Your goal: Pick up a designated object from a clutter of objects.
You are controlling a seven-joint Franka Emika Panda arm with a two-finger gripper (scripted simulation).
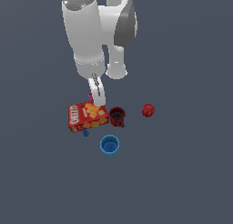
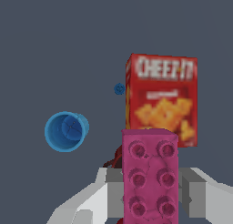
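Hand (image 2: 150,191) clamping pink brick (image 2: 149,173), cracker box (image 2: 161,100) edge near

Glossy white rounded arm links, dark grey joint panel, pale grey fingers (image 2: 200,196)

A plain dark grey-blue floor (image 1: 191,182) fills the scene.

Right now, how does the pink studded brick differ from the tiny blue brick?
The magenta-pink studded rectangular toy brick sits between the jaws of the gripper, which are closed on its sides; the tiny dark-blue brick lies free on the floor beside the red cracker box. Pink shows two rows of studs; blue is too small to resolve. Both are far smaller than the box.
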